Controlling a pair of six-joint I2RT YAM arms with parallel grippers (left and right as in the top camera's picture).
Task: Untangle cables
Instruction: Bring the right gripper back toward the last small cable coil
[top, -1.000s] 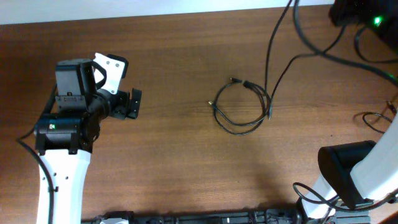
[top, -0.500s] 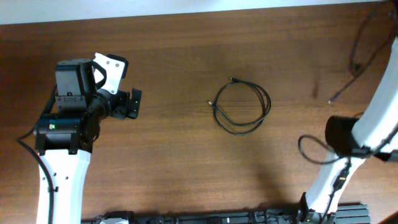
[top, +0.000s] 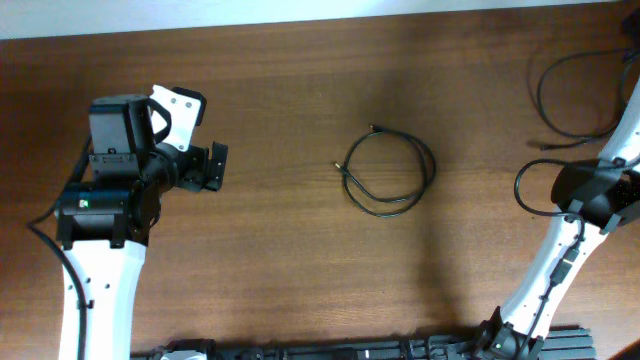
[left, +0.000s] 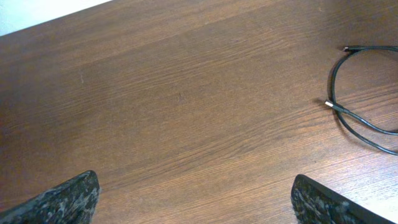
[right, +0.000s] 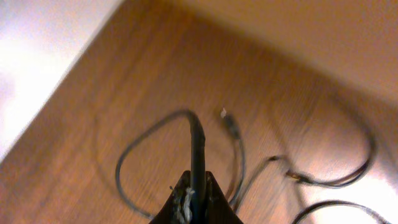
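Note:
A thin black cable (top: 390, 176) lies coiled in a loose ring at the table's middle, with small plug ends at its left and top. It also shows at the right edge of the left wrist view (left: 348, 112). My left gripper (top: 212, 167) is open and empty, well left of the ring, with its fingertips wide apart over bare wood (left: 196, 208). My right gripper (right: 196, 190) is shut on a second black cable (right: 196, 140), which loops out over the table. That cable's loop shows at the far right in the overhead view (top: 541, 100).
The table's back edge meets a white wall (top: 200, 15). The right arm (top: 590, 190) stands at the right edge with its own thicker wire looping beside it. More blurred cable loops and a plug (right: 231, 127) lie beyond the right gripper.
The right arm has swung down toward the table along the right edge. The long cable that reached the middle ring has been pulled away to the far right. The ring and left arm have not moved.

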